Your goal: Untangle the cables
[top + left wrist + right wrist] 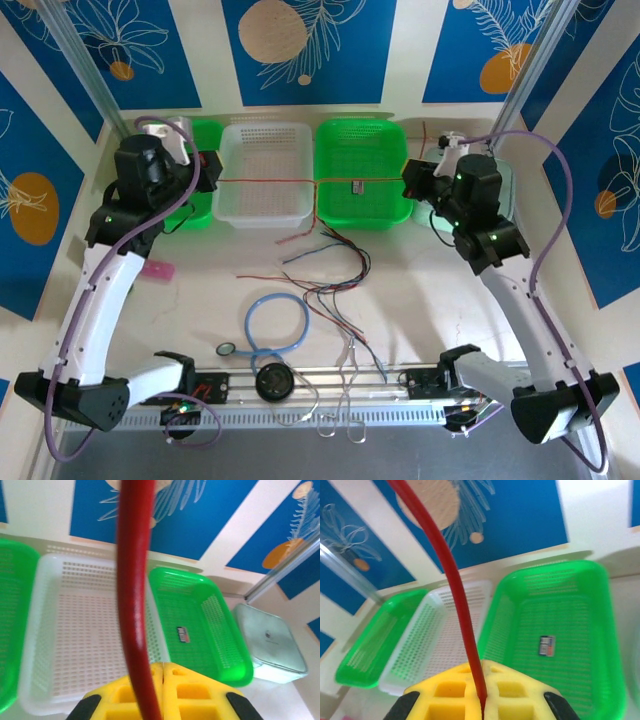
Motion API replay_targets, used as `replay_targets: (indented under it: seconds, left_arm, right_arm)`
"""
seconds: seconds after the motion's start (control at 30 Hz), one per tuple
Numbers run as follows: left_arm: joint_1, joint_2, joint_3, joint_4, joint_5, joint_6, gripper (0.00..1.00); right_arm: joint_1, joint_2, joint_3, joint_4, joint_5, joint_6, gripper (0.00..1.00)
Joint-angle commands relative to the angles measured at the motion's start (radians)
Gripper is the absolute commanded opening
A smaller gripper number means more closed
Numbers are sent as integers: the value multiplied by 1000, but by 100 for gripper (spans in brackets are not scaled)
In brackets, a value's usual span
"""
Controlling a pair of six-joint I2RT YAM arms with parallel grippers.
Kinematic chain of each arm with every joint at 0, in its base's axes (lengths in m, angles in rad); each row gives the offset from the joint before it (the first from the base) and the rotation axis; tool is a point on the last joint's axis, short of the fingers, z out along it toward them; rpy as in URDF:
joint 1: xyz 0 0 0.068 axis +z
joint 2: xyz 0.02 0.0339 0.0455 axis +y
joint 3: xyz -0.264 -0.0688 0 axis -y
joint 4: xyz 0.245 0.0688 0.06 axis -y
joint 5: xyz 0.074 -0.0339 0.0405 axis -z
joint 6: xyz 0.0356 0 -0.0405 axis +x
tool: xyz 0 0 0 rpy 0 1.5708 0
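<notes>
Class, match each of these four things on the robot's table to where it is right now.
1 red cable
2 white basket
3 light-blue tube loop
4 small card

A inside the right green basket
B held taut between left gripper and right gripper
C lying on the table
D between left green basket and right green basket

Pairs: 1-B, 2-D, 3-C, 4-A
</notes>
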Motion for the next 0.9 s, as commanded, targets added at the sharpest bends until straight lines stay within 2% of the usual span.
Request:
replay_targets:
  seconds: [0.0,0.2,0.37,0.43,0.53,0.77,0.87]
  left_arm:
    - [52,-26,49,-72,-112,77,0]
    - [87,-55,56,-69,-321,118,0]
    - [111,-102,-10,17,-460,98,0]
    - [113,-162,-103,111,-608,33,0]
    - [127,-262,-270,325,-704,-17,0]
    - [130,-282,-289,336,-845,-66,0]
    - [133,-281,-274,337,-844,-63,0]
  right_arm:
    - [-53,-53,17,-78,147,-28,0]
    - [-117,-99,1,-101,253,-40,0]
    - [-222,-131,-6,-82,248,-4,0]
    - [-251,-137,-5,-85,259,20,0]
    - [-276,-145,-13,-89,259,60,0]
    - [-317,-156,-28,-88,300,52,0]
    - [-380,-162,-29,-87,244,60,0]
